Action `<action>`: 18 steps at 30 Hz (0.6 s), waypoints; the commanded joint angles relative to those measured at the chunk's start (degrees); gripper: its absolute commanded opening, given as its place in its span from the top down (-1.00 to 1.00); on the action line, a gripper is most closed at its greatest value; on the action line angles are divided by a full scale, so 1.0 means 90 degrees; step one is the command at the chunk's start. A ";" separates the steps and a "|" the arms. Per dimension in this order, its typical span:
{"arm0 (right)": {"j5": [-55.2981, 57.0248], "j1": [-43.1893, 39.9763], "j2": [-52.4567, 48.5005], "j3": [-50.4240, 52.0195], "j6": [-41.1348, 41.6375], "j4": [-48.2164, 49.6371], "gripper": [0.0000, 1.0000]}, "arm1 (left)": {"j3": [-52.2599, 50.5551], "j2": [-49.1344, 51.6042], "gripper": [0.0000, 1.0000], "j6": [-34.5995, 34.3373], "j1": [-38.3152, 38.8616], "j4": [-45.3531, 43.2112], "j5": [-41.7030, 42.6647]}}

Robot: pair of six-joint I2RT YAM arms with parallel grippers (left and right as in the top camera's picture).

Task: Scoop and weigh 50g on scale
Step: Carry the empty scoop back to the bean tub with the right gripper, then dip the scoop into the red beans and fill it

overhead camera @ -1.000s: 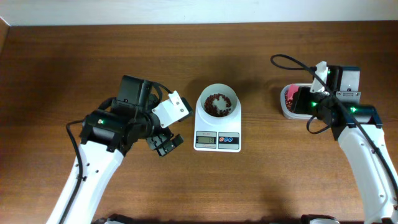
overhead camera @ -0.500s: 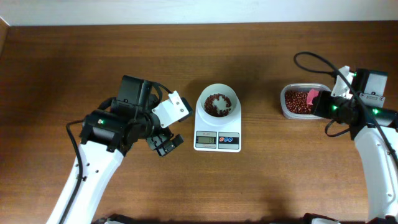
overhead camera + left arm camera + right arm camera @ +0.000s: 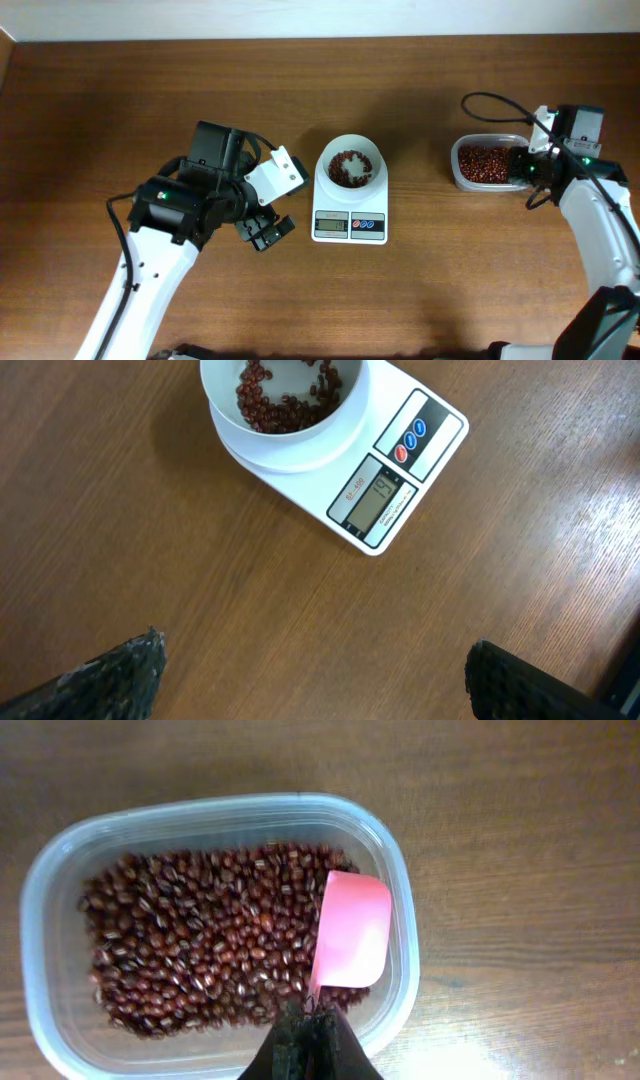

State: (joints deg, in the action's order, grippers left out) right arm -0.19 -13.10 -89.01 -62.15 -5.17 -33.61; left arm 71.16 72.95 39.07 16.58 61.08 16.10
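Observation:
The white scale (image 3: 349, 226) stands mid-table, and its round bowl (image 3: 349, 166) holds a small heap of red-brown beans (image 3: 347, 168). My left gripper (image 3: 262, 225) hovers open to the left of the scale with nothing between its fingers. In the left wrist view the scale (image 3: 400, 470) lies ahead of that gripper (image 3: 310, 675). My right gripper (image 3: 530, 166) is at the right end of a clear tub of beans (image 3: 482, 160). In the right wrist view it (image 3: 310, 1018) is shut on the handle of a pink scoop (image 3: 352, 930), which lies over the beans (image 3: 200, 940).
The clear plastic tub (image 3: 60, 880) sits at the right of the table, well apart from the scale. Bare wood lies between the scale and the tub, and in front of both arms. The right arm's black cable (image 3: 490, 100) loops above the tub.
My right gripper has drawn back to the right, from over the tub's middle to its right end, still holding the scoop. The left arm has not moved.

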 commanded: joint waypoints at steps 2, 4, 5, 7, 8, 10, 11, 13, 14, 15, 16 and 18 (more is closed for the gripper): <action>0.0100 -0.0017 -0.0413 -0.0085 -0.0044 -0.0381 0.92 | 0.0095 -0.0066 -0.98 0.0102 -0.0027 -0.0010 0.0073; -0.0124 -0.0017 -0.0427 -0.0085 -0.0039 -0.0525 0.92 | 0.0095 -0.0066 -0.98 0.0102 -0.0027 -0.0012 0.0073; -0.0291 -0.0017 -0.0427 -0.0085 0.0138 -0.0568 0.92 | 0.0095 -0.0066 -0.98 0.0102 -0.0027 -0.0012 0.0073; -0.0580 -0.0017 -0.0427 -0.0085 0.0294 -0.0634 0.92 | 0.0095 -0.0066 -0.98 0.0102 -0.0027 -0.0010 0.0073; -0.0831 -0.0019 -0.0427 -0.0085 0.0333 -0.0631 0.92 | 0.0095 -0.0066 -0.99 0.0102 -0.0027 -0.0010 0.0073; -0.1001 -0.0019 -0.0427 -0.0085 0.0702 -0.0629 0.92 | 0.0095 -0.0066 -0.98 0.0102 -0.0027 -0.0012 0.0073; -0.1219 -0.0041 -0.0432 -0.0085 0.0799 -0.0624 0.92 | 0.0095 -0.0066 -0.98 0.0102 -0.0027 -0.0010 0.0073; -0.1945 -0.0226 -0.0512 -0.0085 0.0801 -0.0617 0.92 | 0.0095 -0.0066 -0.98 0.0102 -0.0027 -0.0012 0.0073; -0.2246 -0.0364 -0.0624 -0.0085 0.0850 -0.0602 0.92 | 0.0095 -0.0066 -0.98 0.0102 -0.0027 -0.0012 0.0073; -0.2501 -0.0488 -0.0724 -0.0085 0.0848 -0.0602 0.92 | 0.0095 -0.0066 -0.98 0.0100 -0.0027 -0.0010 0.0073; -0.2771 -0.0627 -0.0826 -0.0085 0.0845 -0.0602 0.92 | 0.0095 -0.0066 -0.98 0.0102 -0.0027 -0.0012 0.0073; -0.3512 -0.1030 -0.0962 -0.0085 0.0845 -0.0605 0.92 | 0.0095 -0.0066 -0.98 0.0102 -0.0027 -0.0010 0.0073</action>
State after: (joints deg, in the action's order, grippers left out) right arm -23.14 -19.57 -95.74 -62.70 1.58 -38.33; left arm 71.16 72.95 39.07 16.58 61.06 16.10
